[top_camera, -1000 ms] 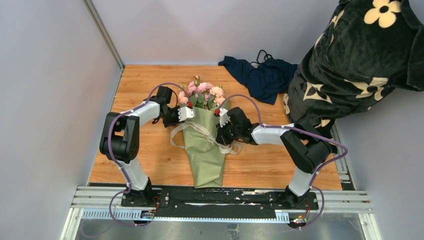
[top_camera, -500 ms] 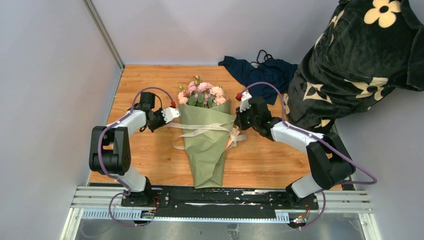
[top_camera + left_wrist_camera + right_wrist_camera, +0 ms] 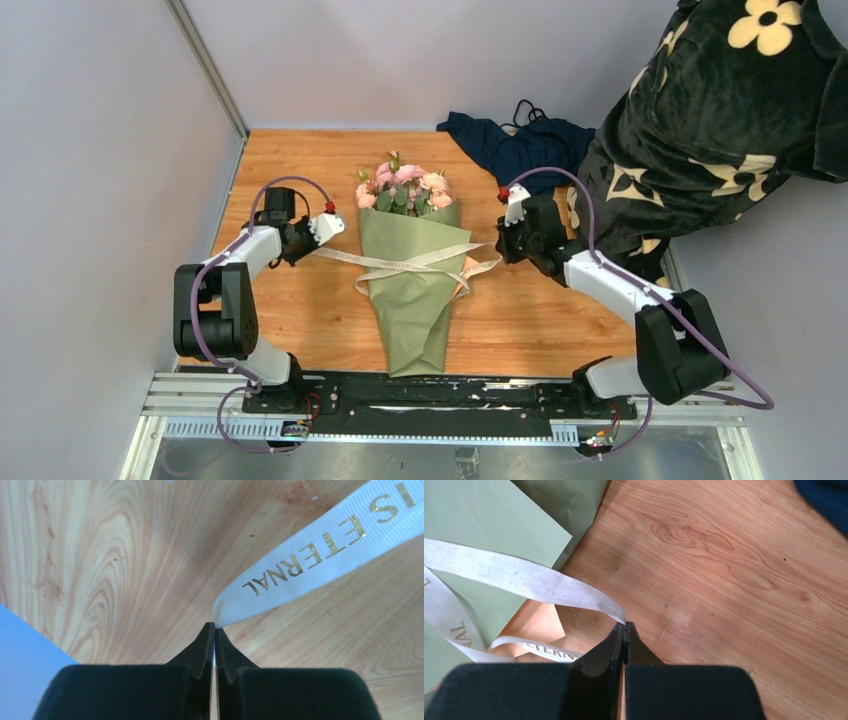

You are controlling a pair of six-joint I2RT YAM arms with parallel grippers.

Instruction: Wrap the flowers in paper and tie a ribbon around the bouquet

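Seen from above, the bouquet point(image 3: 410, 300) lies in the middle of the wooden table point(image 3: 300, 330): pale pink blooms point(image 3: 405, 185) in a sage-green paper cone point(image 3: 400, 225), heads toward the far side. A narrow cream ribbon point(image 3: 400, 262) crosses the cone, stretched between the left gripper point(image 3: 314, 248) and the right gripper point(image 3: 497, 258). A dark navy cloth point(image 3: 520, 150) is bunched at the far edge.

In the left wrist view, the black fingers are pressed together on the ribbon's end, which carries gold lettering.

In the right wrist view, the fingers pinch the ribbon just beside the paper's corner, where a tan underside shows.
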